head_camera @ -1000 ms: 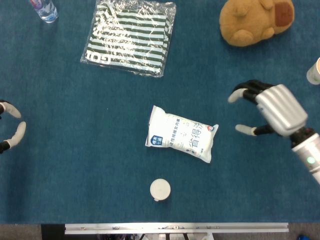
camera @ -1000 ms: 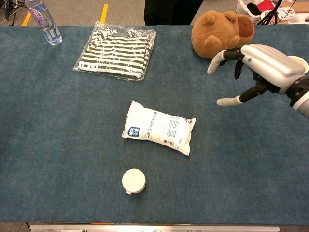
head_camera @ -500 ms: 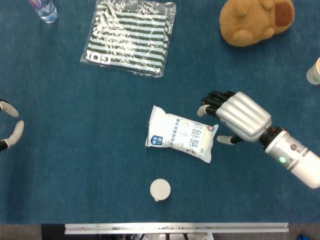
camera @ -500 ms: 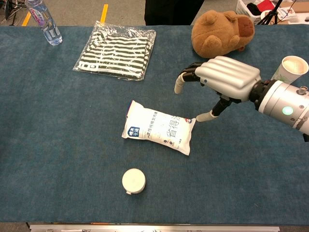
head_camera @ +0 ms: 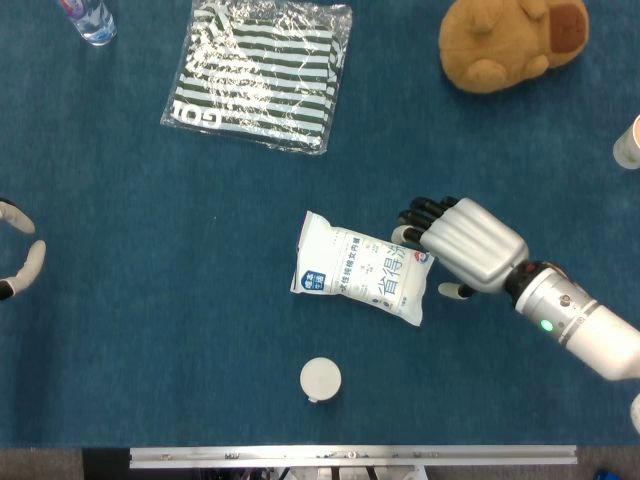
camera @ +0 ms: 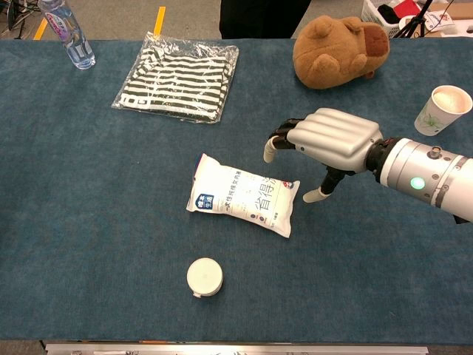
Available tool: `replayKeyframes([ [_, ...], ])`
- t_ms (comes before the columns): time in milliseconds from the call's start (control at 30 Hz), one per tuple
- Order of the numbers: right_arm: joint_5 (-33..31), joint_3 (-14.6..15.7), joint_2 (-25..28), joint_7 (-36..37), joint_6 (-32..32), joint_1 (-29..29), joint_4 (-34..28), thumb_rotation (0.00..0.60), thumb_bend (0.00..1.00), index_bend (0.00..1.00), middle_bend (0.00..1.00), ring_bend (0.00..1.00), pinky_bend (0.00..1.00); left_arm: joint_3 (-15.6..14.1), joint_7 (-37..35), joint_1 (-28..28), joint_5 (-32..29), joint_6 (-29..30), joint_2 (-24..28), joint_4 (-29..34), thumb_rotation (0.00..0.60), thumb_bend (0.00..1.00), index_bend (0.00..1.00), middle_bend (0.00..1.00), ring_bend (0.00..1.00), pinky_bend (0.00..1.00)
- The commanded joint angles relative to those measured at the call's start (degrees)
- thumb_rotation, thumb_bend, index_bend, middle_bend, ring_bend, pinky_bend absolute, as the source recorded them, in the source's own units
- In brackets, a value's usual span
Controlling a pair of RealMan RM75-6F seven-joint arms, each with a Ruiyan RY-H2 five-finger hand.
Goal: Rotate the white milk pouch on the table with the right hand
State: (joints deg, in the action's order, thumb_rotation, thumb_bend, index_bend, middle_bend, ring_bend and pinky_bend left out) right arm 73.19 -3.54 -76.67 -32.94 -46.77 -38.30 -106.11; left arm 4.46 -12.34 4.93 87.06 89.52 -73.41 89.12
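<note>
The white milk pouch (head_camera: 362, 268) (camera: 244, 194) lies flat on the blue table, slanting down to the right. My right hand (head_camera: 462, 243) (camera: 325, 140) hangs over the pouch's right end, palm down and holding nothing. Its fingertips (camera: 270, 151) reach above the pouch's upper right corner, and its thumb (camera: 314, 196) points down just right of the pouch. I cannot tell whether they touch it. My left hand (head_camera: 20, 262) shows only at the left edge of the head view, fingers apart and empty.
A bagged striped shirt (head_camera: 262, 72) and a water bottle (head_camera: 88, 20) lie at the back left. A brown plush toy (head_camera: 510, 40) sits at the back right, a paper cup (camera: 442, 109) right of the hand. A white round lid (head_camera: 320, 379) lies near the front edge.
My right hand has swept left and lower, from well right of the pouch to over its right end. The pouch has not moved, and the left hand barely.
</note>
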Motion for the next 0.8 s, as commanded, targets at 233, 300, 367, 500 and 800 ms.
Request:
replayKeyframes([
  [233,-24.9,1.3,-6.0,-19.9,-10.2,-3.6,-7.1,0.600,0.00,0.31,0.25,0.17,0.37,0.1,-0.3,0.0,0.0,0.0,0.1,0.1,0.600,0.29,0.54,0.48,0.36,0.49],
  [300,-27.5,1.6,-7.8,-22.1,-13.0,-4.1,-7.6,0.600,0.00,0.31,0.25,0.17,0.37,0.1,-0.5,-0.1,0.0,0.1,0.2,0.1,0.600,0.29,0.54,0.48,0.36,0.49],
  [367,-29.3,1.9,-9.5,-23.6,-15.6,-4.3,-7.9,0.600,0.00,0.31,0.25,0.16,0.37,0.1,-0.6,-0.1,0.0,0.1,0.3,0.2,0.600,0.29,0.54,0.48,0.36,0.49],
  [500,-31.2,2.1,-13.9,-25.4,-21.2,-4.1,-7.7,0.600,0.00,0.31,0.24,0.16,0.37,0.2,-0.8,-0.1,0.0,0.2,0.4,0.4,0.600,0.29,0.54,0.48,0.36,0.49],
  [800,-27.1,4.1,-22.6,-25.9,-28.5,-2.3,-3.4,0.600,0.00,0.31,0.22,0.14,0.37,0.2,-1.2,-0.1,0.0,0.2,0.6,0.6,0.600,0.29,0.54,0.48,0.36,0.49],
])
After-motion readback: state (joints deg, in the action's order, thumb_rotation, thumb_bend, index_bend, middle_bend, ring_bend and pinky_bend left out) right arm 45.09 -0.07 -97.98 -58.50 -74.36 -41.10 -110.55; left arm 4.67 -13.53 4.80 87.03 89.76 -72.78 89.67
